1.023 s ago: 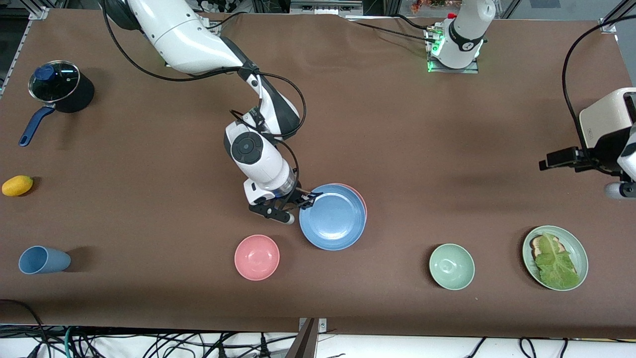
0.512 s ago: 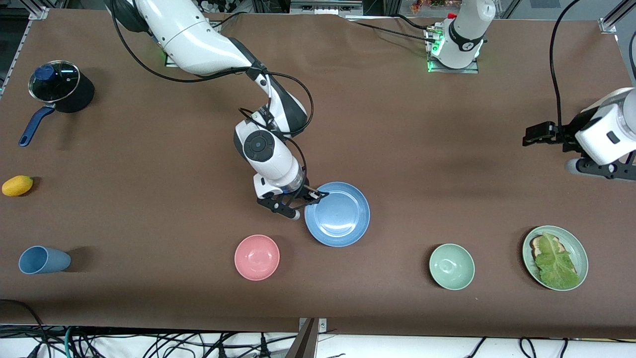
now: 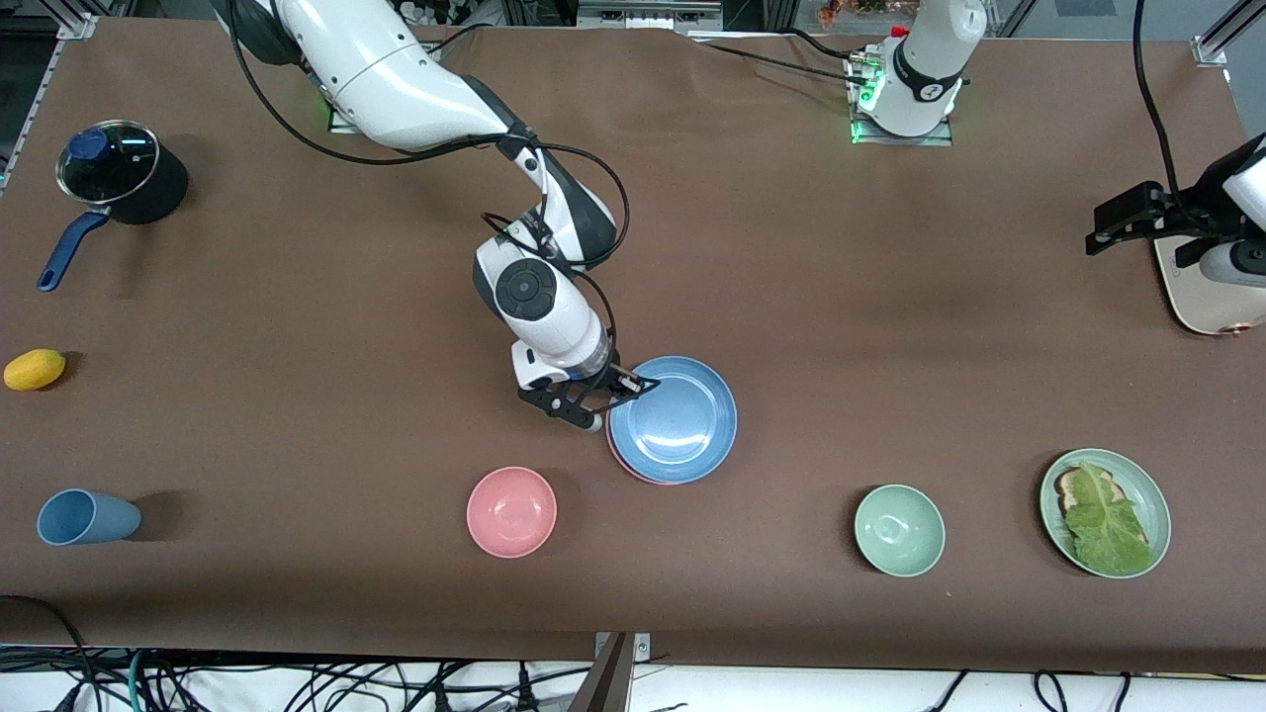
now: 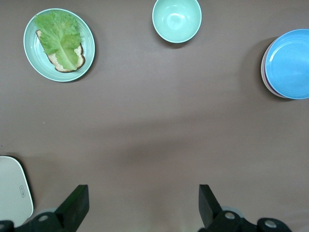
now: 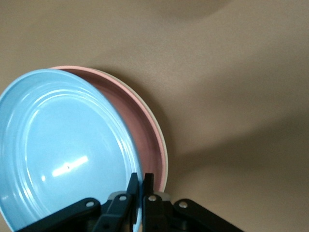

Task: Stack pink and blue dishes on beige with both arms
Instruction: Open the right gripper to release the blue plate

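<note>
Stacking is nearly done: the right gripper [image 3: 615,394] pinches the flat round sky-blue plate's [image 3: 676,417] rim, resting it on the salmon-pink plate [image 5: 140,130] and cream-beige plate [image 5: 157,126] mid-table. Next, let go. The left gripper [image 4: 140,205] waits wide open.

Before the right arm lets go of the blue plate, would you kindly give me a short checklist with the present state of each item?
1. Right claw shut on the rim of the flat round sky-blue plate: ok.
2. Blue plate over the flat round salmon-pink plate: ok, pink rim shows at its edge.
3. Blue plate lying flat in the pink one: not ok, the right wrist view shows it tilted, the gripped edge raised.
4. Flat round cream-beige plate under the pink one: ok, a thin pale rim shows.
5. Left claw out of the way: ok, open, waiting over bare table toward the left arm's end.
6. Small round pink bowl apart from the stack: ok.
</note>
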You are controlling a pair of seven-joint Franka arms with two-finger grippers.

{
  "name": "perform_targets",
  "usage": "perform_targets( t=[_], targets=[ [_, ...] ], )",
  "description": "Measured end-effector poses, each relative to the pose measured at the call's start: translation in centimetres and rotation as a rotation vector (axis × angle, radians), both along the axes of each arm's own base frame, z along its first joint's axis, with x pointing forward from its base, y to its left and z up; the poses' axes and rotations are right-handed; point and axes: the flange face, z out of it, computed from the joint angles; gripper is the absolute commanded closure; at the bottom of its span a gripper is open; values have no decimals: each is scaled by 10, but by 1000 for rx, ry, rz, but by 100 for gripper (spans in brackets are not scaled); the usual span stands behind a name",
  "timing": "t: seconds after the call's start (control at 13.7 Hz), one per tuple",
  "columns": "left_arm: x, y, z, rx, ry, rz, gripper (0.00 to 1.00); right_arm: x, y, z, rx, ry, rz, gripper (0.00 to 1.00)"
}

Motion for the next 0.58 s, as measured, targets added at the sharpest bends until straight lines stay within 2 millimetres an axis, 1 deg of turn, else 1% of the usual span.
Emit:
perform_targets(
  t=[0.07,0.22,0.37,0.51,0.58],
  targets=[
    [-1,0,2,0,-1,0,0,0,0,-1,-2,1,0,56],
    [-3,-2,4,0,2,-2,0,1,-2,-1,-4,-1,-2,36],
    [-8,-7,7,2,13,26,0,5,-7,0,-16,-7,-1,21],
    [-12,-12,10,5,18,55,0,10,-18,3,-75,-9,28,3],
    [-12,-14,11,5,18,55,0,13,-24,8,-107,-8,51,1]
  ],
)
